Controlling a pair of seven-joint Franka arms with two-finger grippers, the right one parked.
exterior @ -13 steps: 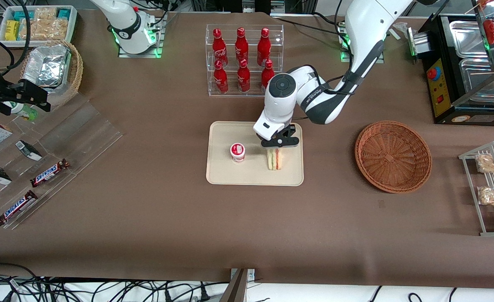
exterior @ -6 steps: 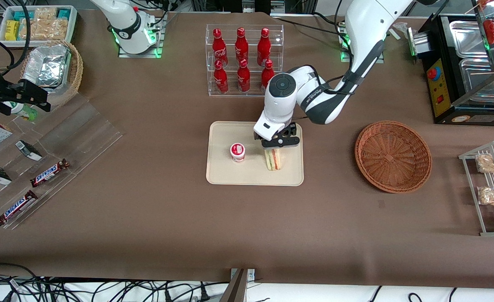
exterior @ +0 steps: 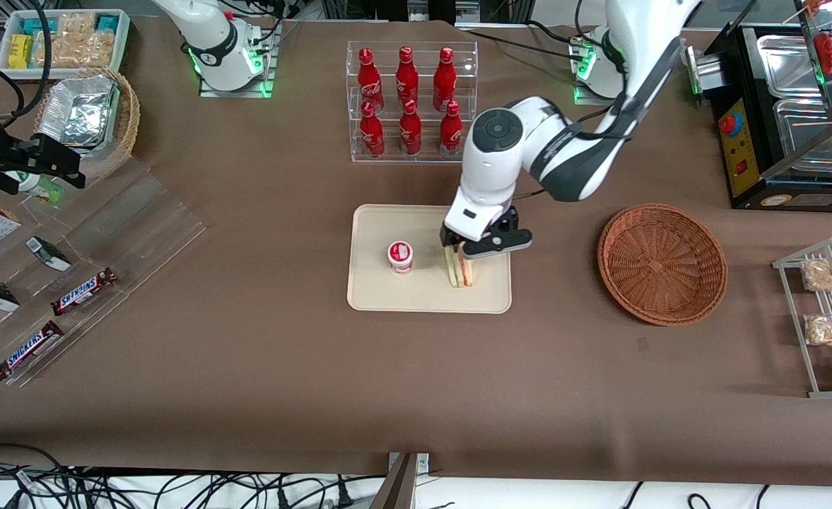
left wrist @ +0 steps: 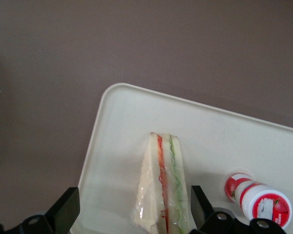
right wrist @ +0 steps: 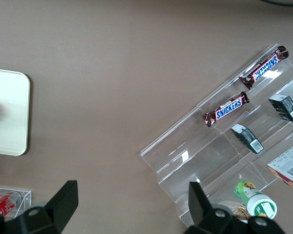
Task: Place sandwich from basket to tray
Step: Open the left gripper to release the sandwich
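1. Sandwich [exterior: 460,271] is seen standing on its edge on the tray [exterior: 377,290], with white bread and red and green filling lines facing up in the left wrist view [left wrist: 162,187].
2. The tray [left wrist: 219,136] is laid flat on the brown table [exterior: 281,367], and the sandwich is set in the part of it nearer the basket [exterior: 661,263].
3. The gripper [exterior: 473,247] is well above the sandwich, tilted toward the basket's side of the tray.
4. Its fingers [left wrist: 63,212] are spread wide in the wrist view, one on each side of the sandwich and clear of the wrap, so the sandwich is gripped by nothing.
5. A small white cup with a red lid [exterior: 401,256] is seen on the tray beside the sandwich, apart from it [left wrist: 258,201].
6. The basket is found on the table well apart from the tray, toward the working arm's end, with nothing visible inside it.
7. A clear rack of red bottles [exterior: 407,92] is placed farther from the front camera than the tray.
8. Two Snickers bars [exterior: 83,291] are laid on a clear stepped shelf toward the parked arm's end of the table.
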